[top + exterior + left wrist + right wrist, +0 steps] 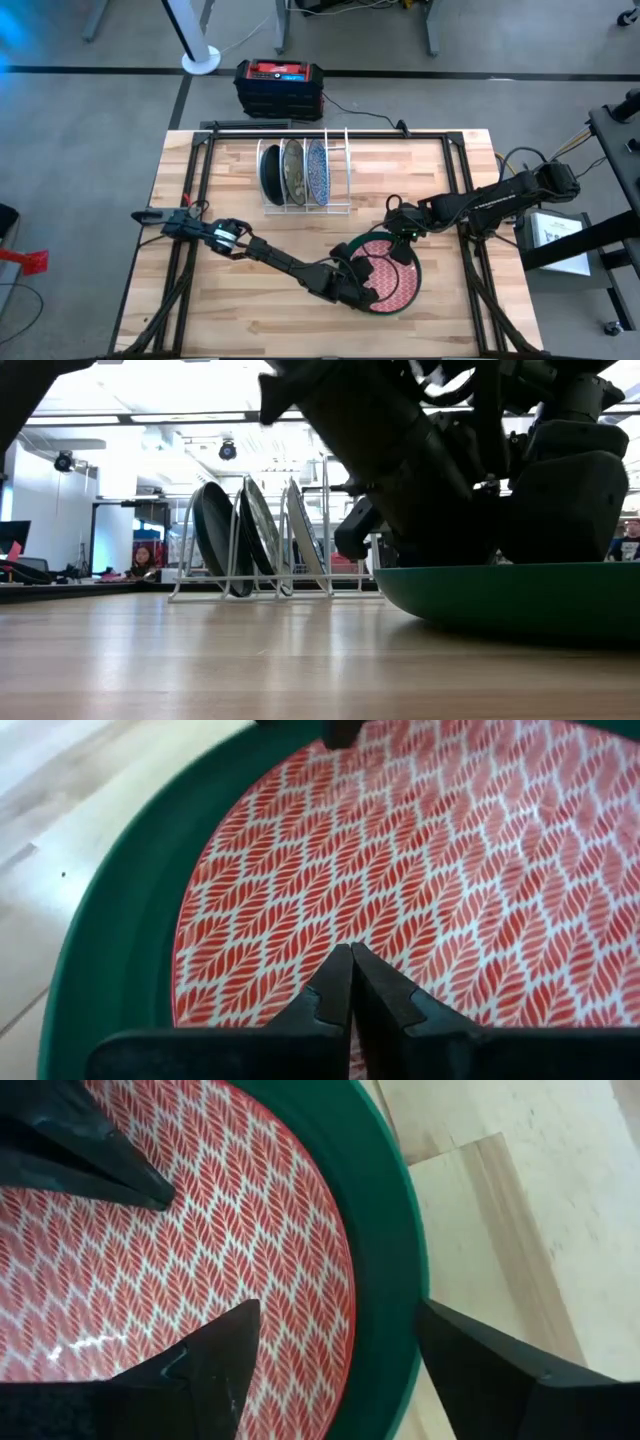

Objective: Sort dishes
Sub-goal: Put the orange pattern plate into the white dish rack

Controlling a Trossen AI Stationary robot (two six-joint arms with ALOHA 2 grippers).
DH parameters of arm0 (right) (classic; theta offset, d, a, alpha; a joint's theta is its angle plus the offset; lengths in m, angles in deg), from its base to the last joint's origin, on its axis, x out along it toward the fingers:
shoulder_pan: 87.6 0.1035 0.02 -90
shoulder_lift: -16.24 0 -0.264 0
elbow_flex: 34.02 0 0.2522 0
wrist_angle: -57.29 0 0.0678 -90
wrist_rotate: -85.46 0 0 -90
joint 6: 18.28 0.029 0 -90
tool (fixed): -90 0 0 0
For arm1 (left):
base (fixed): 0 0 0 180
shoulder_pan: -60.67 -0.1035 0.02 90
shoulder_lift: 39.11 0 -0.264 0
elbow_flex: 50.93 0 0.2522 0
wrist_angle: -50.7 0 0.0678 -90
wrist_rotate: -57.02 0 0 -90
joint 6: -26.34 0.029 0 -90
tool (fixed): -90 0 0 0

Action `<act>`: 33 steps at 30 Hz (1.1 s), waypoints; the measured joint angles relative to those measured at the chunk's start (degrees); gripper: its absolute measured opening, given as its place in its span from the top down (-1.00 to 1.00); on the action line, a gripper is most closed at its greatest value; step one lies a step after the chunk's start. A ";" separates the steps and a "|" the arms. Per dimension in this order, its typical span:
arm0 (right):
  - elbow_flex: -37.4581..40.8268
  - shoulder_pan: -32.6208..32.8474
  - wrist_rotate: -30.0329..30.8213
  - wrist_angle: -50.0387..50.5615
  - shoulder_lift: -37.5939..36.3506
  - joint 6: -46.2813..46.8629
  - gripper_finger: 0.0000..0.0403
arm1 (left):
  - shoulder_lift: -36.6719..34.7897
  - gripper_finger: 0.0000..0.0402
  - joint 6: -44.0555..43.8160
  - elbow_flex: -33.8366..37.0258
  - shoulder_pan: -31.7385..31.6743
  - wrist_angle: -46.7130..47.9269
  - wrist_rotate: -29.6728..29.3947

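Near the bench's point(200, 300) right front, a red-and-white leaf-patterned plate point(392, 275) nests in a plain green plate point(385, 1230); both look rigid, glazed, slippery and breakable. The right pincer point(335, 1345) gapes wide astride the green rim, the sensible hold, while the left pincer point(350, 982) rests closed and empty.

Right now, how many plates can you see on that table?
5. Three stand upright in the white wire rack: a dark plate, a mottled olive plate and a blue speckled plate. A red patterned plate lies inside a green plate near the front. Others might be hidden beneath.
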 joint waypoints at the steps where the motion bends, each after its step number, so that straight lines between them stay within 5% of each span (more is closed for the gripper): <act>1: 0.03 -0.01 -0.58 -0.03 -0.05 0.44 -0.32 | 0.02 1.00 -0.57 -1.16 0.02 2.09 0.40; 7: -0.38 -0.12 -7.38 0.87 -0.11 2.42 -0.42 | 0.24 1.00 -2.01 -5.57 0.66 9.40 1.09; 21: 0.96 -0.01 -6.61 -0.15 0.35 5.65 -0.42 | 0.53 1.00 -4.81 -2.35 0.92 7.21 -0.55; 33: 1.34 2.40 -7.96 -8.90 9.72 5.80 -0.43 | 0.62 1.00 -4.38 -2.10 0.76 5.58 -2.13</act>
